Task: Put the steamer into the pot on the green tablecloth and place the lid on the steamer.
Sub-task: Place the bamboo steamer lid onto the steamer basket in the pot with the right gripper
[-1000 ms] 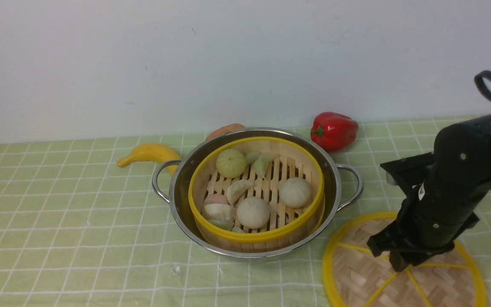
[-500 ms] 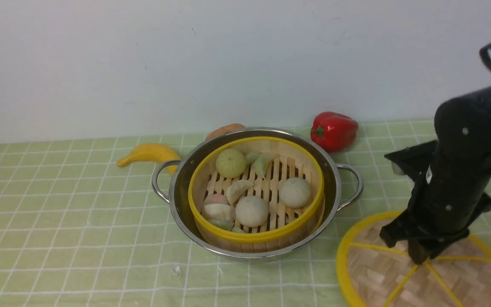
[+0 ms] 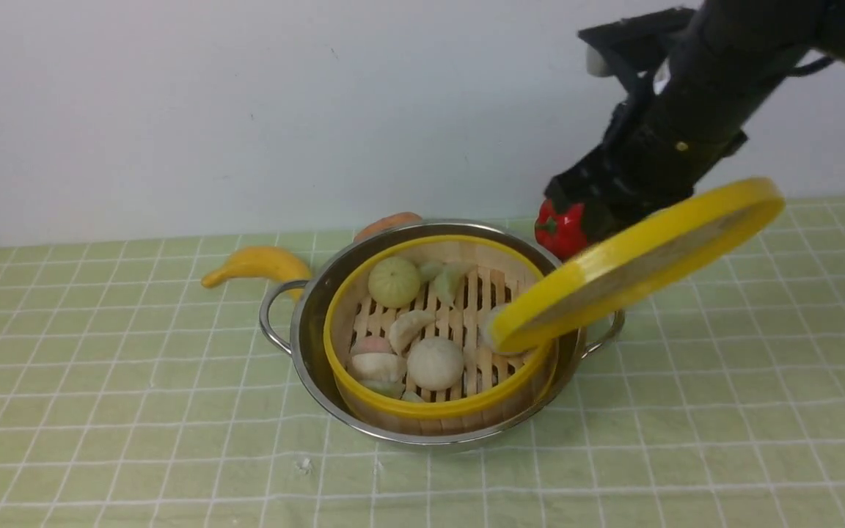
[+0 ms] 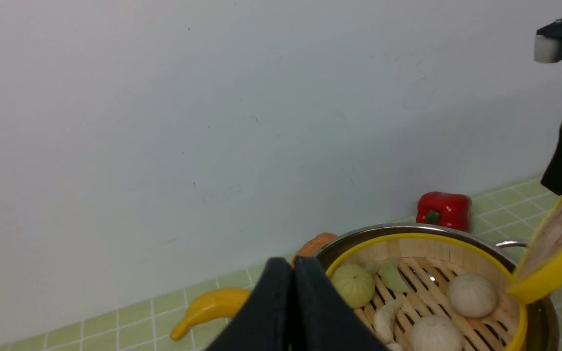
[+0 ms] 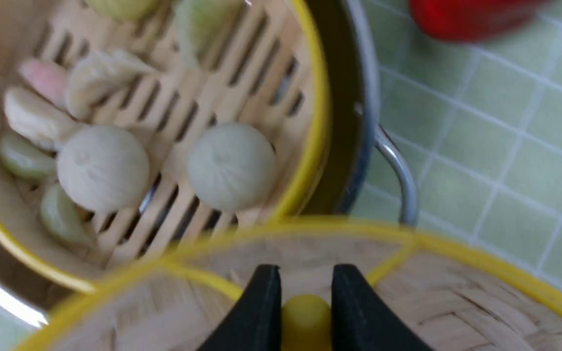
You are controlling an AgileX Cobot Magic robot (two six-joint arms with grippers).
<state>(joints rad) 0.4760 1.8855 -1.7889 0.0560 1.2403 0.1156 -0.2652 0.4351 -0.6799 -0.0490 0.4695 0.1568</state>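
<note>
The steel pot (image 3: 310,323) stands on the green tablecloth (image 3: 100,367) with the steamer (image 3: 430,407) sitting inside it, buns and dumplings on its slatted floor. The lid (image 3: 635,264) hangs tilted in the air, its low edge over the steamer's right rim. My right gripper (image 5: 305,287) is shut on the lid's yellow centre knob (image 5: 305,319); in the front view the lid hides its fingertips. My left gripper (image 4: 292,273) is shut and holds nothing, left of the pot and facing it.
A yellow banana (image 3: 254,264) lies behind the pot on the left and an orange vegetable (image 3: 386,224) pokes out behind its rim. A red pepper (image 3: 562,229) sits at the back right under my right arm (image 3: 672,125). A white wall stands close behind.
My right gripper closed on the lid's knob, lifted the lid off the cloth at the front right and carried it up and left over the pot's right side. The left arm stayed put.
</note>
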